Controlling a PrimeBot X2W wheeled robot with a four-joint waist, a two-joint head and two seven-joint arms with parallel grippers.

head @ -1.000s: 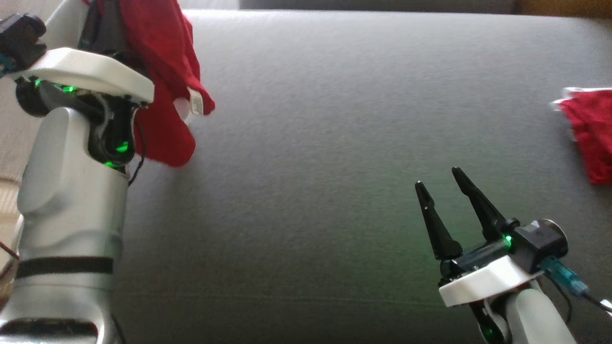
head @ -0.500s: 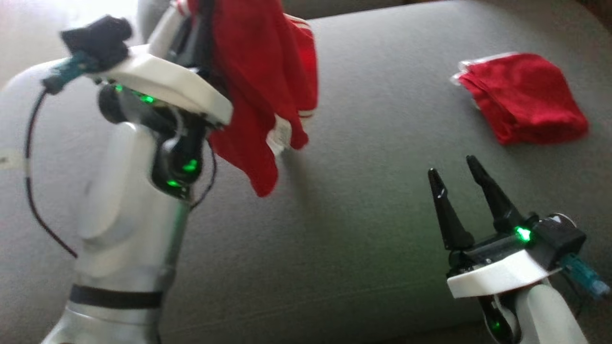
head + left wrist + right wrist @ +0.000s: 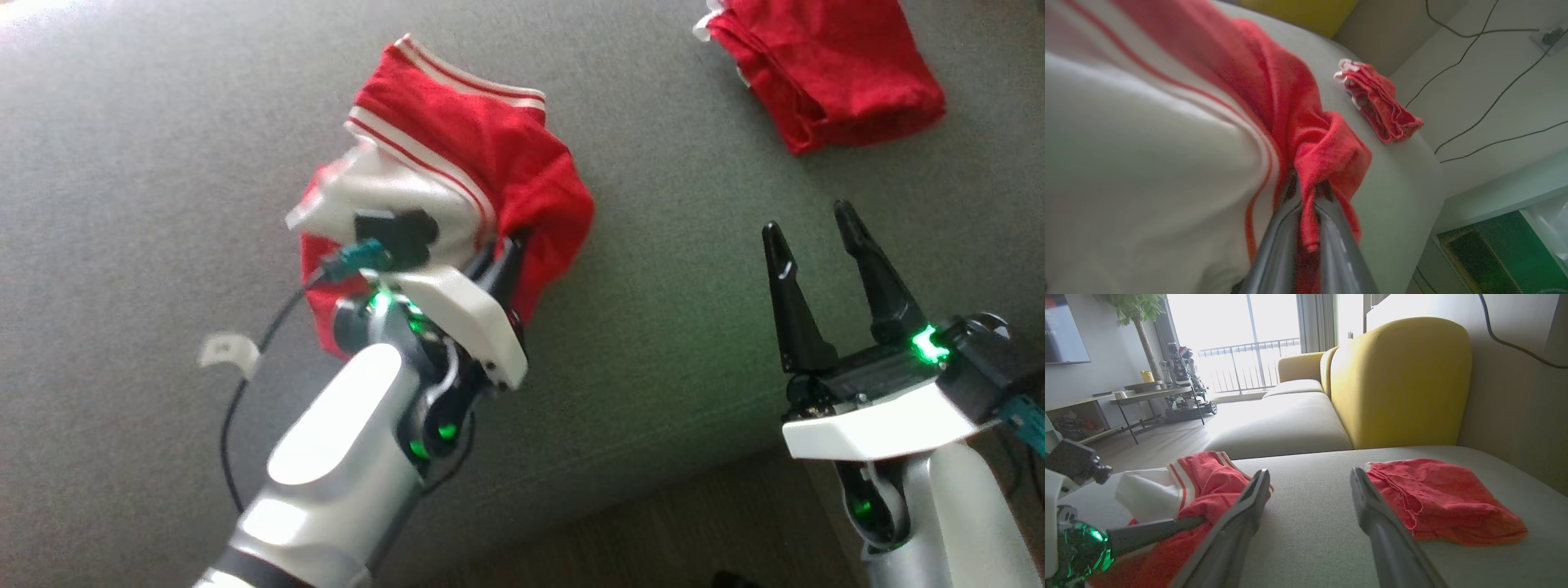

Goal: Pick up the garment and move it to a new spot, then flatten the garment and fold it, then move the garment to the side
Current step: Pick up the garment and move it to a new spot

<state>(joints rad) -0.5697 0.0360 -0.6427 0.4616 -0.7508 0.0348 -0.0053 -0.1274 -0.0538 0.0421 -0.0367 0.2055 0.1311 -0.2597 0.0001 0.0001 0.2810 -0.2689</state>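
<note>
The garment (image 3: 490, 155) is red with a white, red-striped band and lies bunched on the grey cushion (image 3: 147, 147), left of centre in the head view. My left gripper (image 3: 510, 249) is shut on a red fold at the garment's near right edge. The left wrist view shows that fold (image 3: 1327, 151) pinched between the two fingers (image 3: 1282, 241). My right gripper (image 3: 808, 224) stands open at the lower right, nothing between its fingers, well apart from the garment. From the right wrist, the garment (image 3: 1208, 486) sits left of the open right gripper (image 3: 1309, 475).
A second red garment (image 3: 824, 69), folded, lies at the cushion's far right, also seen as a folded pile (image 3: 1437, 498) right of my right fingers. A yellow sofa back (image 3: 1400, 379) rises behind. The cushion's front edge drops to wooden floor (image 3: 653, 539).
The head camera has swung and tipped down. My left arm has come down: the garment hung from the raised gripper before and now rests bunched on the cushion. Right gripper stays open.
</note>
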